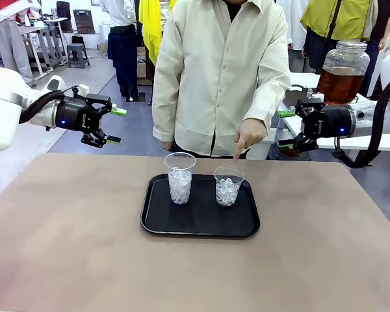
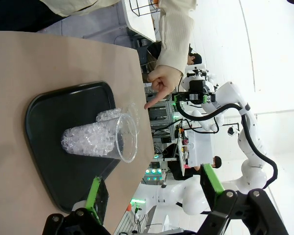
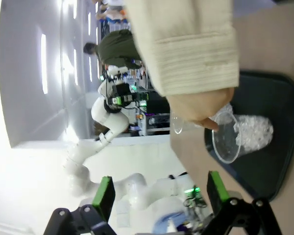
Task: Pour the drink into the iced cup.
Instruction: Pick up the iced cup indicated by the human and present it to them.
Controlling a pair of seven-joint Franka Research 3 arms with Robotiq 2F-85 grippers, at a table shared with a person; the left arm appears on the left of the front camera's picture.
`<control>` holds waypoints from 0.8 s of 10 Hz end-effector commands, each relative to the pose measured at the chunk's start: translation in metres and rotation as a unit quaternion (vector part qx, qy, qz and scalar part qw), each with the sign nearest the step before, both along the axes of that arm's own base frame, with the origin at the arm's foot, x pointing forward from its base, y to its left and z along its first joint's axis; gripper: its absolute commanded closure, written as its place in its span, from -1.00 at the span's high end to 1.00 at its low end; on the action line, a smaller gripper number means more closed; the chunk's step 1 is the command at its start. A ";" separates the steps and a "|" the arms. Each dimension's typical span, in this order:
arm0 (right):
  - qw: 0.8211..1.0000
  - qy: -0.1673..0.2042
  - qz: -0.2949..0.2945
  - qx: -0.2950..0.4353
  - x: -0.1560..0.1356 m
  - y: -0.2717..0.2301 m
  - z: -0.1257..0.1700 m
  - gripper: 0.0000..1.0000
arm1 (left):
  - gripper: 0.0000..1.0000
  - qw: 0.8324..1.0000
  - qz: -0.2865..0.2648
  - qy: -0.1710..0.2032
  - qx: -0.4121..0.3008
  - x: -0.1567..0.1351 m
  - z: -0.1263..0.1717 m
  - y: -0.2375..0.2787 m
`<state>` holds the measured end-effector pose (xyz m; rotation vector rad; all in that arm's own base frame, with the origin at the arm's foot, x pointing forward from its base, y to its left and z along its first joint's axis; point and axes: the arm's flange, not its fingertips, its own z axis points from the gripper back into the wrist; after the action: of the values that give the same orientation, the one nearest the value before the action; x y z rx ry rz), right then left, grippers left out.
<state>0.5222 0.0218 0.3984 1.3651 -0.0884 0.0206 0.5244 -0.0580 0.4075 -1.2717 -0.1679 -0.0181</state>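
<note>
Two clear plastic cups of ice stand on a black tray [image 1: 157, 224]: a taller one [image 1: 180, 177] on the left and a shorter one [image 1: 228, 186] on the right. A person's hand [image 1: 248, 134] points a finger down at the shorter cup [image 3: 242, 134]. The amber drink [image 1: 338, 85] fills a large glass jar on a white side table at the back right. My left gripper [image 1: 114, 125] hovers open above the table's far left. At the far right, my right gripper [image 1: 285, 129] hangs open, just below and left of the jar. Neither holds anything.
The tray [image 2: 49, 122] lies mid-table on a brown cover, with the taller cup [image 2: 100, 139] nearest the left wrist camera. The person in a cream shirt [image 1: 218, 71] stands at the far edge. Bare table surrounds the tray on all sides.
</note>
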 end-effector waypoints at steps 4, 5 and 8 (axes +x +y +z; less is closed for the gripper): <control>0.962 -0.258 0.087 -0.016 -0.019 0.002 -0.019 1.00 | 1.00 1.000 0.000 -0.002 0.000 0.000 0.001 0.000; 0.954 -0.279 0.113 -0.012 -0.019 0.002 -0.024 1.00 | 1.00 1.000 0.000 -0.002 0.000 0.000 0.001 0.000; 0.958 -0.264 0.106 -0.025 -0.019 0.005 -0.022 1.00 | 1.00 1.000 0.000 -0.002 0.000 0.000 0.001 0.000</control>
<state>0.5019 0.0253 0.3721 1.2736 -0.3675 0.5663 0.5244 -0.0578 0.4074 -1.2716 -0.1680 -0.0177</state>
